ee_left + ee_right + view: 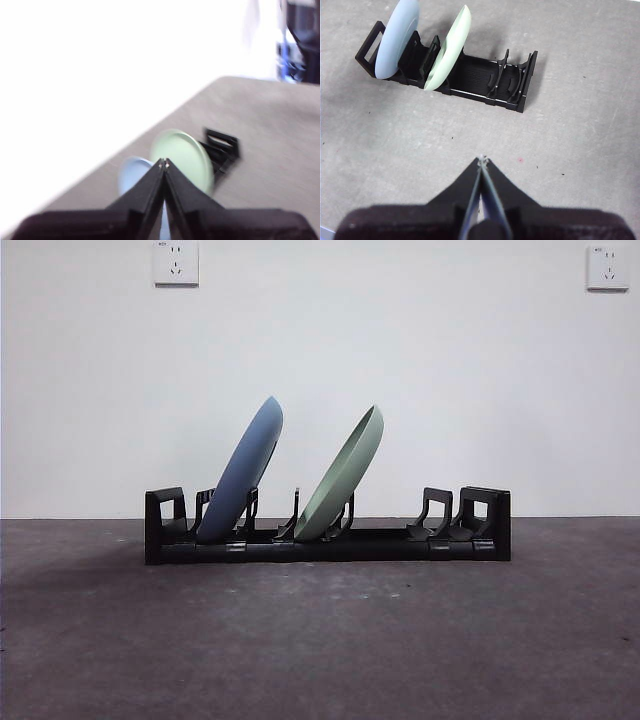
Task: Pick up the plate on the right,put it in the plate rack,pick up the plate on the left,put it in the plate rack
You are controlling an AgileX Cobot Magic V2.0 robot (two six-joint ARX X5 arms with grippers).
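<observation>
The front view is sharp and evenly lit, the rack (330, 540) casting soft shadow leftward. The left wrist view is blurred, its background overexposed white.

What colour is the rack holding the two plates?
Black; the rack shows best in the right wrist view.

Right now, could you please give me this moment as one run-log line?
blue plate: in plate rack, tilted | green plate: in rack, tilted | left claw: shut, empty | right claw: shut, empty

There are two plates, one blue plate (243, 472) and one green plate (345, 478). There is one black plate rack (330, 541). Two white wall sockets (176, 262) are on the wall. Two grippers show, one left gripper (163, 163) and one right gripper (482, 160).
</observation>
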